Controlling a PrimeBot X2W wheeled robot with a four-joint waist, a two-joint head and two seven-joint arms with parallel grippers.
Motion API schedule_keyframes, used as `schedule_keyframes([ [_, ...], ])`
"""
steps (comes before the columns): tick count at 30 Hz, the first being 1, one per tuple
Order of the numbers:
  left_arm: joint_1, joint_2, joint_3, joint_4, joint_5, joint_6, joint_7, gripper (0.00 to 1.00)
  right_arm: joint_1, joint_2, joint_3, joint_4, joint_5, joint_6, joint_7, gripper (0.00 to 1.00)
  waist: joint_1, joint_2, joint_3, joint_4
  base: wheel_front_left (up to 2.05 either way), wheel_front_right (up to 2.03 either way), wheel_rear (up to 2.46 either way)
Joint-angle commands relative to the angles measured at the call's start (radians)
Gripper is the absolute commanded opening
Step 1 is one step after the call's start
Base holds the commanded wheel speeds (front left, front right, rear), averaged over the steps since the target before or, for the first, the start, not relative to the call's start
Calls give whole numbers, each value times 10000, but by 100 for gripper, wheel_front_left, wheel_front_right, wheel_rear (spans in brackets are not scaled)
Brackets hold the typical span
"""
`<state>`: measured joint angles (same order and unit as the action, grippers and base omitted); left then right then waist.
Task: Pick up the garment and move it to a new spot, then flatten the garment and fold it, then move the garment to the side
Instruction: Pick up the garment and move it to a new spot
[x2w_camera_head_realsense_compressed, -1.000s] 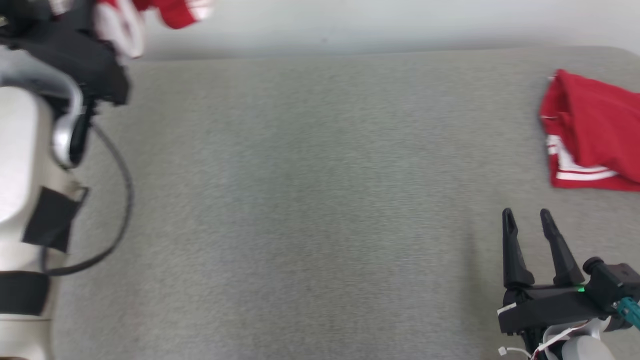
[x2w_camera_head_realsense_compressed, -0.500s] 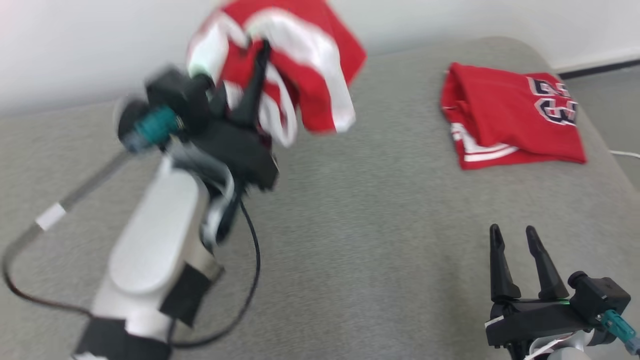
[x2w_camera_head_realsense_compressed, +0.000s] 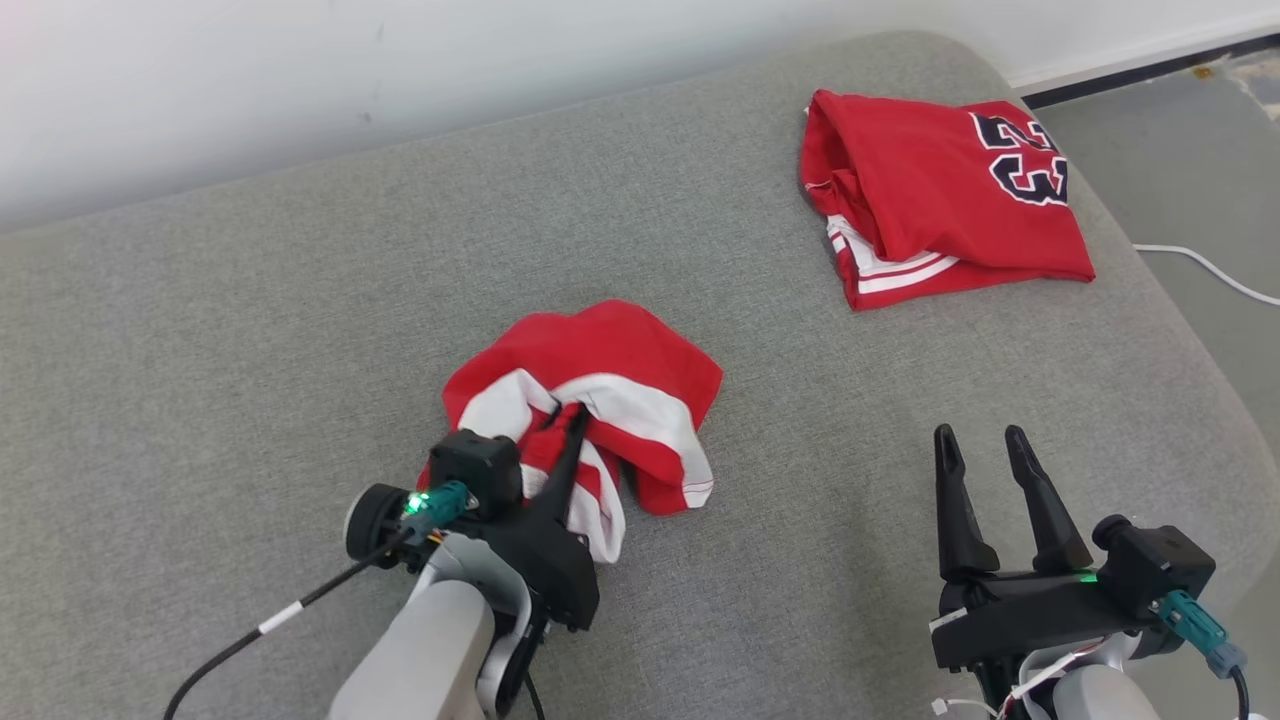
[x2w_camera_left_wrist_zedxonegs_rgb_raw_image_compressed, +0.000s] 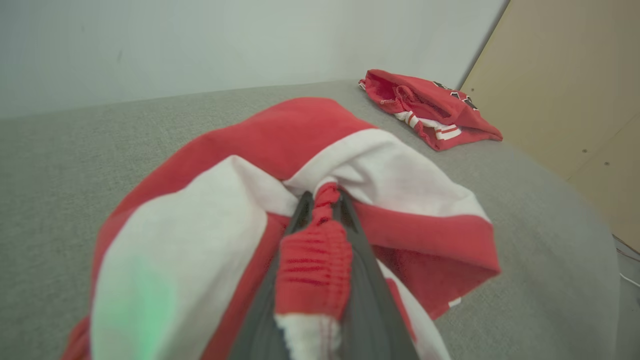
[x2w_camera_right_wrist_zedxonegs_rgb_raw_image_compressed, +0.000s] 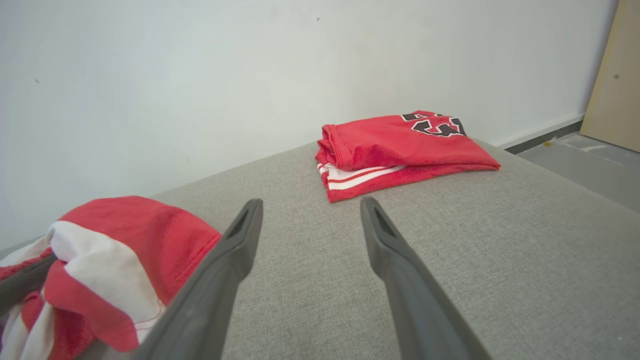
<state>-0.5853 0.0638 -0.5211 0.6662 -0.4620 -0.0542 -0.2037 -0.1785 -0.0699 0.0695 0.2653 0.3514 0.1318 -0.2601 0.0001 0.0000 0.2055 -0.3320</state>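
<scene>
The garment (x2w_camera_head_realsense_compressed: 620, 370) is a crumpled red piece with broad white stripes, bunched on the middle of the grey padded surface (x2w_camera_head_realsense_compressed: 300, 330). My left gripper (x2w_camera_head_realsense_compressed: 572, 418) is shut on a gathered red fold of it; in the left wrist view the fingers (x2w_camera_left_wrist_zedxonegs_rgb_raw_image_compressed: 360, 250) pinch that ribbed fold of the garment (x2w_camera_left_wrist_zedxonegs_rgb_raw_image_compressed: 280, 135). My right gripper (x2w_camera_head_realsense_compressed: 980, 435) stands open over the surface at the lower right, apart from the cloth. In the right wrist view the right gripper (x2w_camera_right_wrist_zedxonegs_rgb_raw_image_compressed: 310, 205) holds nothing, and the garment (x2w_camera_right_wrist_zedxonegs_rgb_raw_image_compressed: 125, 225) lies to its left.
A folded red jersey (x2w_camera_head_realsense_compressed: 930, 190) with dark numbers lies at the back right corner, also as the jersey (x2w_camera_left_wrist_zedxonegs_rgb_raw_image_compressed: 430, 100) and the jersey (x2w_camera_right_wrist_zedxonegs_rgb_raw_image_compressed: 395, 135). A white wall runs behind. Beyond the right edge is floor with a white cable (x2w_camera_head_realsense_compressed: 1200, 265).
The head camera has swung, shifting the whole picture. My left arm has brought the garment down from the air onto the middle of the surface. The right gripper stays open.
</scene>
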Motion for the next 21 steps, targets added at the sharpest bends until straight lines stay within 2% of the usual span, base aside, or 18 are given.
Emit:
schedule_keyframes([
  [1, 77, -57, -96, 81, 70, -68, -123, 27, -75, 24, 51, 17, 39, -28, -40, 100, -1, 0, -9, 53, 0, 0, 0],
  [2, 89, -82, -196, 162, 82, -80, -198, 100, -119, 30, 96, 37, 30, -28, -44, 100, -1, 0, -33, 106, 0, 0, 0],
  [7, -2, -128, -529, -352, -155, -211, -555, 100, 17, -95, -48, 40, -56, -30, -54, 100, -1, 0, -432, 741, 0, 0, 0],
  [12, 402, -92, -185, -1495, -10, 148, -608, 100, 359, -287, -358, -63, -157, -28, -54, 100, -1, 0, -894, 1525, 0, 0, 0],
  [21, 2330, 1113, 1800, -3838, 483, 798, -612, 100, 670, -417, -605, -341, -270, -28, -41, 100, -1, 0, -1622, 2673, 0, 0, 0],
])
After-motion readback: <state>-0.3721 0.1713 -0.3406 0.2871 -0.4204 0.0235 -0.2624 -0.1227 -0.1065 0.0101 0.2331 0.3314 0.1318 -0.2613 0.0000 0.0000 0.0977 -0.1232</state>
